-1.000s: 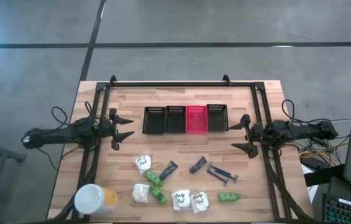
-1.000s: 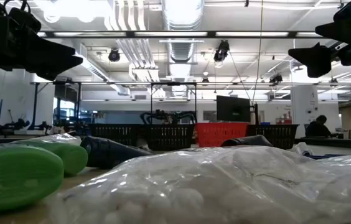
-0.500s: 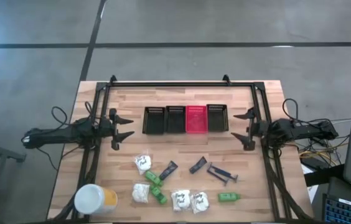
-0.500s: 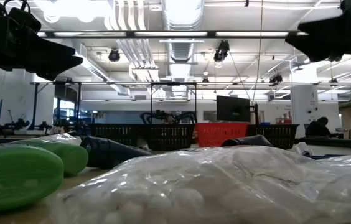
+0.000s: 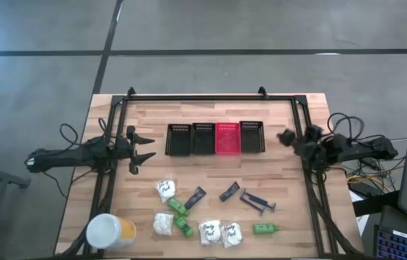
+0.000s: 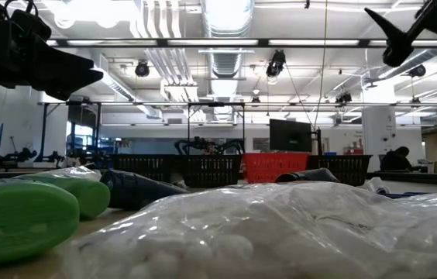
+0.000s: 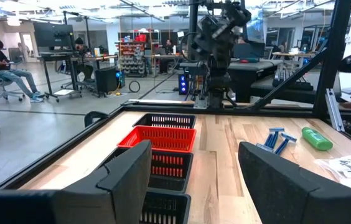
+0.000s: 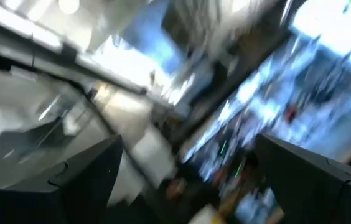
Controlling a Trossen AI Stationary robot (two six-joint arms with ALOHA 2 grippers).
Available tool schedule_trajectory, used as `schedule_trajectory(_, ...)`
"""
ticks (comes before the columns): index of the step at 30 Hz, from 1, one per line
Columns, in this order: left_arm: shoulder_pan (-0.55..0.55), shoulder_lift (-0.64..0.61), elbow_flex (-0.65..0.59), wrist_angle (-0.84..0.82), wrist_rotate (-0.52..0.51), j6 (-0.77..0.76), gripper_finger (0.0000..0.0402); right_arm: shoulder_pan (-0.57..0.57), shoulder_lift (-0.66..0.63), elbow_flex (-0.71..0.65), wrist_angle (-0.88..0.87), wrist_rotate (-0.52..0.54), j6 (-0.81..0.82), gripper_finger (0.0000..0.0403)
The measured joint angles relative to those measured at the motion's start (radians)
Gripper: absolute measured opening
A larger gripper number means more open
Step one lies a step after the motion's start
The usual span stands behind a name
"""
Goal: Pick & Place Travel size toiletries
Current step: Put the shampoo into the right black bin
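Note:
The toiletries lie on the near half of the table: white packets, green bottles, dark tubes and blue-black razors. In the low view a packet and a green bottle fill the foreground. My left gripper hovers open at the table's left side, level and pointing right. My right gripper is raised at the right side, open and empty, clear of every item.
Three black mesh baskets and one red one stand in a row at the table's middle. A yellow container with a white lid sits at the near left corner. Bare wood lies between baskets and toiletries.
My right gripper has risen and drawn toward the table's far edge, turning and tipping upward as it went; its wrist view is blurred with motion and shows the ceiling. The toiletries have kept their places.

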Motion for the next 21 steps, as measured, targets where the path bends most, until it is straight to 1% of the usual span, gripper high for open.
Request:
schedule_trajectory(2, 0.0, 0.0, 0.0, 0.0, 0.0, 0.0, 0.0248, 0.009, 0.058, -0.001, 0.005, -0.096, 0.119, 0.0364)
schedule_trajectory(5, 0.0, 0.0, 0.0, 0.0, 0.0, 0.0, 0.0248, 0.051, 0.172, 0.0, 0.025, -0.181, 0.27, 0.0364)
schedule_trajectory(8, 0.0, 0.0, 0.0, 0.0, 0.0, 0.0, 0.0248, 0.097, 0.283, -0.001, 0.016, -0.183, 0.357, 0.0364)
schedule_trajectory(12, 0.0, 0.0, 0.0, 0.0, 0.0, 0.0, 0.0248, 0.105, 0.395, -0.001, 0.02, -0.145, 0.478, 0.0364)
schedule_trajectory(17, 0.0, 0.0, 0.0, 0.0, 0.0, 0.0, 0.0248, 0.102, 0.5, -0.001, 0.024, 0.061, 0.537, 0.0364)
schedule_trajectory(21, 0.0, 0.0, 0.0, 0.0, 0.0, 0.0, 0.0248, 0.102, 0.541, -0.001, 0.043, 0.236, 0.581, 0.0364)
